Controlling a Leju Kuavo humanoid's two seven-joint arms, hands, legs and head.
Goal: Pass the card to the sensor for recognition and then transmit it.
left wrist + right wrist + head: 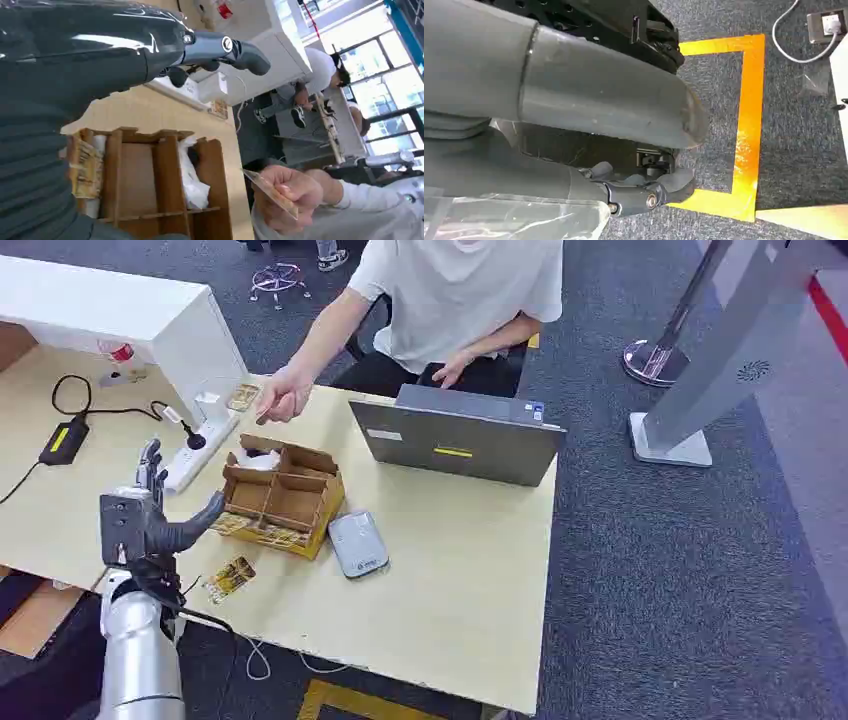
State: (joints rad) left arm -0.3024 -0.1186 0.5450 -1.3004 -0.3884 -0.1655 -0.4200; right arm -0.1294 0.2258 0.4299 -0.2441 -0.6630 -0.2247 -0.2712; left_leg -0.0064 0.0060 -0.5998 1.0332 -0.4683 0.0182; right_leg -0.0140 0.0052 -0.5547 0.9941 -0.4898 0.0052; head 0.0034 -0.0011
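1. At the far left of your head view a black power adapter [62, 440] lies on the pale wooden table [460, 580], its cable looping toward a white power strip [200, 450] that runs along the foot of a white box-shaped unit [120, 315].
2. Your left hand [150, 510] hovers over the table's near-left part, fingers spread and thumb stretched toward the cardboard box, with nothing in it. The left wrist view agrees: the fingers [220, 47] are extended and bare.
3. Just beside that hand, one card [229, 578] lies flat near the table's front edge. More cards [262, 531] lean against the near wall of the open cardboard divider box [285, 495], which holds a crumpled white bag [192, 180] in a far compartment.
4. A further card [242, 396] lies near the far end of the power strip.
5. Above the box, a person's hand [283, 395] reaches in across the table. In the left wrist view this hand pinches a card [270, 192] by its edge, apart from your fingers.
6. Right of the box, a grey card sensor [358, 543] lies flat on the table, just beside the box's corner.
7. Further right stands a grey laptop [455, 435], its lid's back toward you.
8. Your right hand [644, 192] hangs over grey carpet with yellow tape [746, 125]; its fingers look curled in, though you cannot tell for certain from this angle.
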